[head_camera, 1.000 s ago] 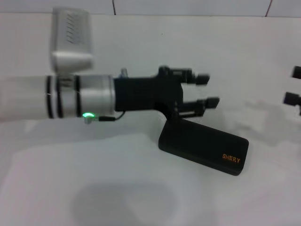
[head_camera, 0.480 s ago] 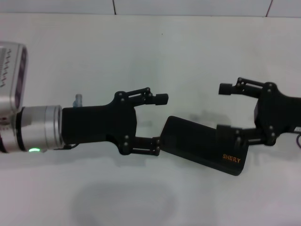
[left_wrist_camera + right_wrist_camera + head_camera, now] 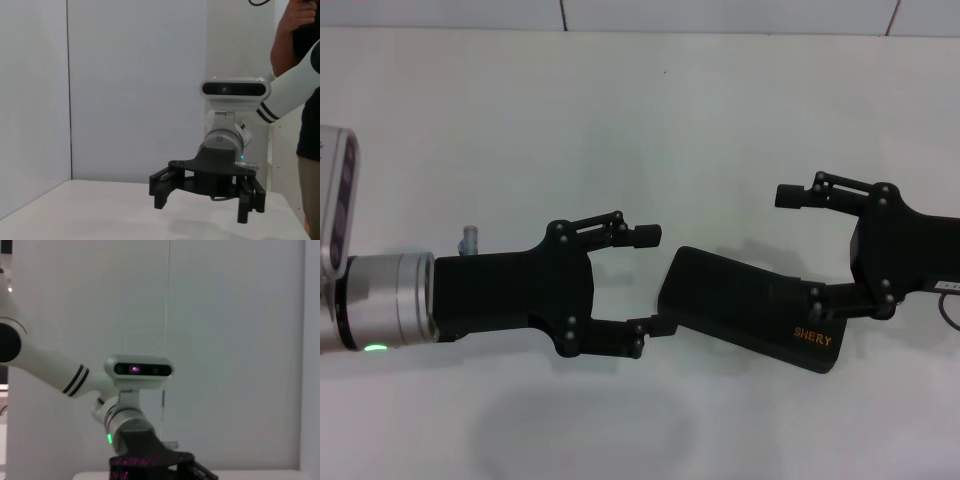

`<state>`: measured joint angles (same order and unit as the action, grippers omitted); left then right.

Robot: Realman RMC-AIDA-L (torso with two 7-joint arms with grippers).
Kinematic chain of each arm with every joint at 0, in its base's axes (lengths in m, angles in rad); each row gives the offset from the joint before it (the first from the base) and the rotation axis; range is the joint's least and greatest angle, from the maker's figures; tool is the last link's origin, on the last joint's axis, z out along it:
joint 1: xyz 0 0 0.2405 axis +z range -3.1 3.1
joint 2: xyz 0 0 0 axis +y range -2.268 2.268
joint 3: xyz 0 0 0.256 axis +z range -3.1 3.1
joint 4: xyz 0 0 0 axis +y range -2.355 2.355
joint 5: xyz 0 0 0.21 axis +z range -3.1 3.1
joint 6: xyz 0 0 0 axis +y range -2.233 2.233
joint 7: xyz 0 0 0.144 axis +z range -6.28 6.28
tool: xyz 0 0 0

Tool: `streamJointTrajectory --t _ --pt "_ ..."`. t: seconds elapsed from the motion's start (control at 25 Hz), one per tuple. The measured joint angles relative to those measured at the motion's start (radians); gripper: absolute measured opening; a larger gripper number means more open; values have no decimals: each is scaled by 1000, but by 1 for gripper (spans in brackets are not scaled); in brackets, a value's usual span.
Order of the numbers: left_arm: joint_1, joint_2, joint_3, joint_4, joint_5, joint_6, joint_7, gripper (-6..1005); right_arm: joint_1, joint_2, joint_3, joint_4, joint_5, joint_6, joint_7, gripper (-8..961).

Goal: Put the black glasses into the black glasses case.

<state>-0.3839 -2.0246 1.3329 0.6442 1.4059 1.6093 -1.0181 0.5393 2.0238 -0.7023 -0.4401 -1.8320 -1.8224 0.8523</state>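
Note:
The black glasses case [image 3: 745, 302] lies shut on the white table [image 3: 620, 120], tilted, with orange lettering near its right end. My left gripper [image 3: 650, 282] is open at the case's left end, its lower fingertip right by the corner. From the right, my right gripper [image 3: 798, 247] is open too, its lower finger over the case's right part. The left wrist view shows the right gripper [image 3: 201, 210] from the front, jaws spread. In the right wrist view the left arm's forearm, wrist [image 3: 131, 430], camera and part of its gripper show. The black glasses are out of view.
A tiled wall edge [image 3: 720, 20] runs along the back of the table. White panels enclose the workspace in the wrist views. A person [image 3: 300, 90] stands beyond the right arm.
My left arm has drawn back to the left beside the case. My right gripper has come in from the right edge to the case's right end.

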Motion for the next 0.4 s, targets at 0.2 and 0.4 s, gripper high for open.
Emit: streamJointTrajectory --t 0.2,0.4 --pt "2 -2 0 0 -2 1 4 872 -6 -1 1 24 31 14 -18 874" --pt "3 -6 -2 0 -3 1 11 872 -8 -1 -7 26 31 32 -27 874"
